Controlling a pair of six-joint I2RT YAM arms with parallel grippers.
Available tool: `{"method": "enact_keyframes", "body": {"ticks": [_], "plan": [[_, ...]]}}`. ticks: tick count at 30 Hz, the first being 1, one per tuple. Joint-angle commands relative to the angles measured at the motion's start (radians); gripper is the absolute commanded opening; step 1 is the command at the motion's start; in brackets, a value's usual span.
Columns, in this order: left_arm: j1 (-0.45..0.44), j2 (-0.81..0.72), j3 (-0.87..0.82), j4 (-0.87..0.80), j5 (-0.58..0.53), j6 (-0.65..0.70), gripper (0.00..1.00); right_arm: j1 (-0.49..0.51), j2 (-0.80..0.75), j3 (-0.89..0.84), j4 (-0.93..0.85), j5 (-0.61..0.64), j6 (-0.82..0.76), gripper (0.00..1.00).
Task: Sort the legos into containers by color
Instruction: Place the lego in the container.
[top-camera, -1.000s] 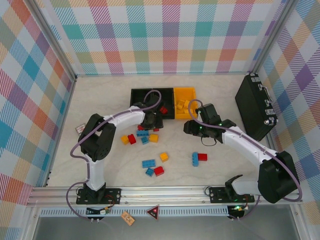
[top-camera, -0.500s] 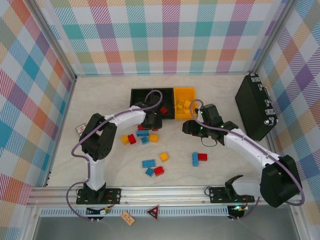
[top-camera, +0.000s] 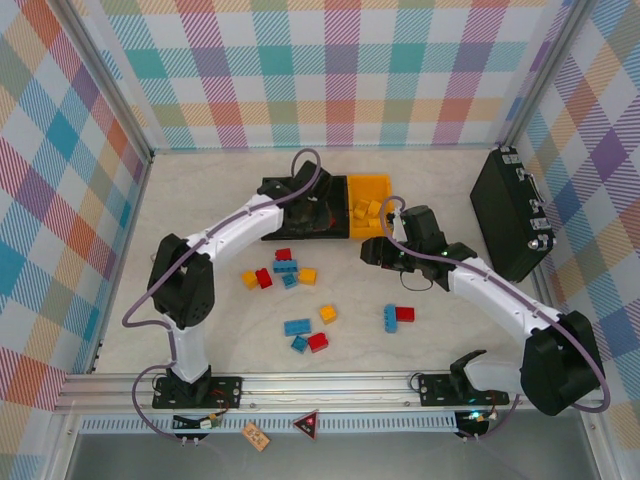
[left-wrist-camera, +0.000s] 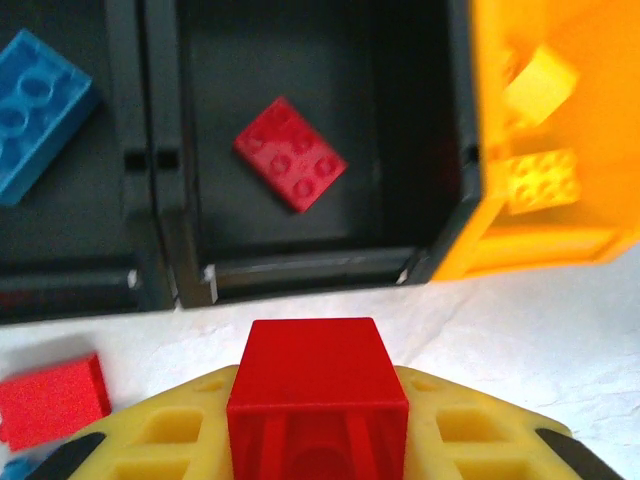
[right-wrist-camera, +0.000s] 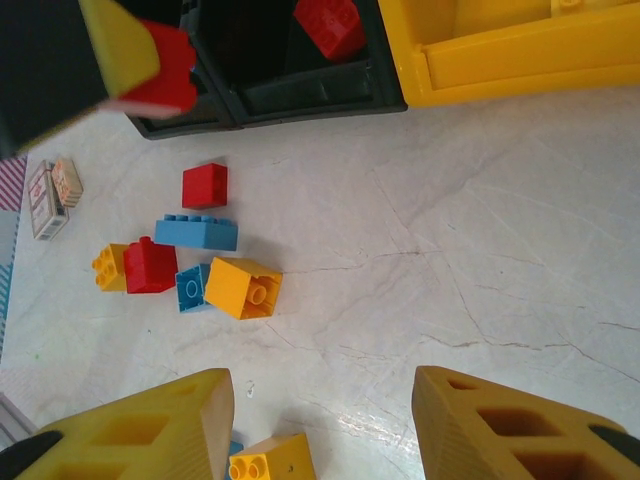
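Note:
My left gripper hangs just in front of the three joined bins, shut on a red lego held between its yellow fingers. Ahead of it, the middle black bin holds one red brick, the left black bin a blue brick, and the yellow-orange bin several yellow bricks. My right gripper is open above bare table, with a yellow brick by its left finger. Loose legos lie in a cluster and further forward, plus a blue and red pair.
A large black latched case leans at the right wall. Small printed cards lie at the left. Plaid walls and a metal frame enclose the table. Bare marble surface spreads between the brick groups.
The left arm has lifted from the table in front of the bins and swung back toward them with the red lego in its grip. The right gripper has shifted slightly toward the bins.

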Motion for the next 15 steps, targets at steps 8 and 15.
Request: {"method": "enact_keyframes", "body": {"ticks": [8, 15], "plan": [[0.054, 0.236, 0.288, -0.073, 0.014, 0.05, 0.24, 0.006, -0.025, -0.007, 0.036, 0.0, 0.01, 0.51], [0.073, 0.348, 0.428, -0.093, 0.021, 0.069, 0.26, 0.005, -0.023, -0.003, 0.036, 0.011, 0.015, 0.51]]}}
